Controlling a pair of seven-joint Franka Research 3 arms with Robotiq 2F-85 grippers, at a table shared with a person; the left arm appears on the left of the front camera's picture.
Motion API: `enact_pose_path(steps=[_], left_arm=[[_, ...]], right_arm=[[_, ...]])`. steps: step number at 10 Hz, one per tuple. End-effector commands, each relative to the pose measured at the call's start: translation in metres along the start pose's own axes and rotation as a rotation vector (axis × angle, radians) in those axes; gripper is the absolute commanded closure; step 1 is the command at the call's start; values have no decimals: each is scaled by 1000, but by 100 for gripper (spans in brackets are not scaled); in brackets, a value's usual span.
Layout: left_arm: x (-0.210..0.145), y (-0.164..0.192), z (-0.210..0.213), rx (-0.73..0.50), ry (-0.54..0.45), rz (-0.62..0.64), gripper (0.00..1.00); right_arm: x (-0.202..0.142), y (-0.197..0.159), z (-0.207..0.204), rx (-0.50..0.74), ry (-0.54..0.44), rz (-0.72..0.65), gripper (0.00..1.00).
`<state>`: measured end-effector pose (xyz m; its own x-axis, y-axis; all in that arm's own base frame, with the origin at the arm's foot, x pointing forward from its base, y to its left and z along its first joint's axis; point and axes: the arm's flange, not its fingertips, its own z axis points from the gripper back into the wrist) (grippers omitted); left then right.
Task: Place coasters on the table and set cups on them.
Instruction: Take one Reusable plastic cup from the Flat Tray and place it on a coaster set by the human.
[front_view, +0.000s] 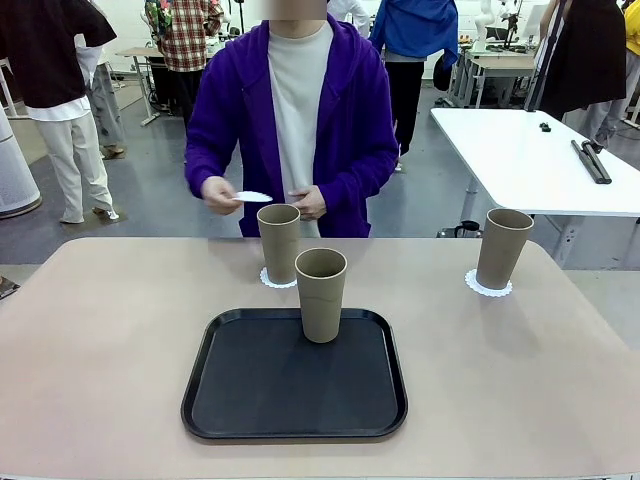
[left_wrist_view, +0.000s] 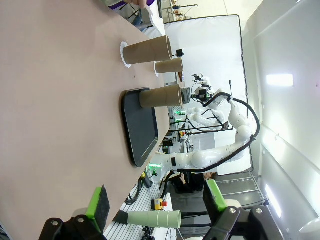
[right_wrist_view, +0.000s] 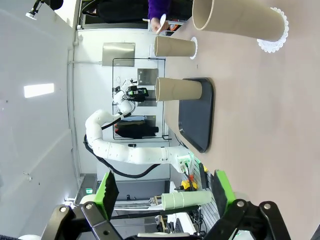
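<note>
The large beige-tan table with rounded corners (front_view: 100, 350) spans the front view. A black rectangular tray with a raised rim (front_view: 290, 395) lies on its near middle. A person in a purple hooded jacket (front_view: 225, 110) stands at the far edge.

Each black gripper with green pads shows in its own wrist view. The left gripper (left_wrist_view: 157, 202) has its fingers spread wide with nothing between them, and so does the right gripper (right_wrist_view: 165, 192).

There are three tall khaki-tan tapered tumblers, all upright:
- The first cup (front_view: 321, 295) stands on the tray's far part.
- The second cup (front_view: 279, 243) stands just beyond the tray on a white lacy paper coaster (front_view: 272, 279) (only its scalloped edge peeks out).
- The third cup (front_view: 503, 248) stands well apart on the robot's right, on a second coaster (front_view: 487, 288).

The third coaster (front_view: 252, 197) is pinched in the person's hand (front_view: 218, 193), off the table.
</note>
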<state>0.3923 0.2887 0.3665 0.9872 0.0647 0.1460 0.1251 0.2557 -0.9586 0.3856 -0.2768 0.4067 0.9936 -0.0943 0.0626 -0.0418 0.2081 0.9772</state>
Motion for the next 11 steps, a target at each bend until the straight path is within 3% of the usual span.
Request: enact_pose_path(steps=[1, 11], left_arm=[[0, -3, 2, 6, -2, 3, 0], [0, -3, 2, 6, -2, 3, 0]], right_arm=[[0, 0, 0, 4, -7, -4, 0], [0, 0, 0, 4, -7, -4, 0]])
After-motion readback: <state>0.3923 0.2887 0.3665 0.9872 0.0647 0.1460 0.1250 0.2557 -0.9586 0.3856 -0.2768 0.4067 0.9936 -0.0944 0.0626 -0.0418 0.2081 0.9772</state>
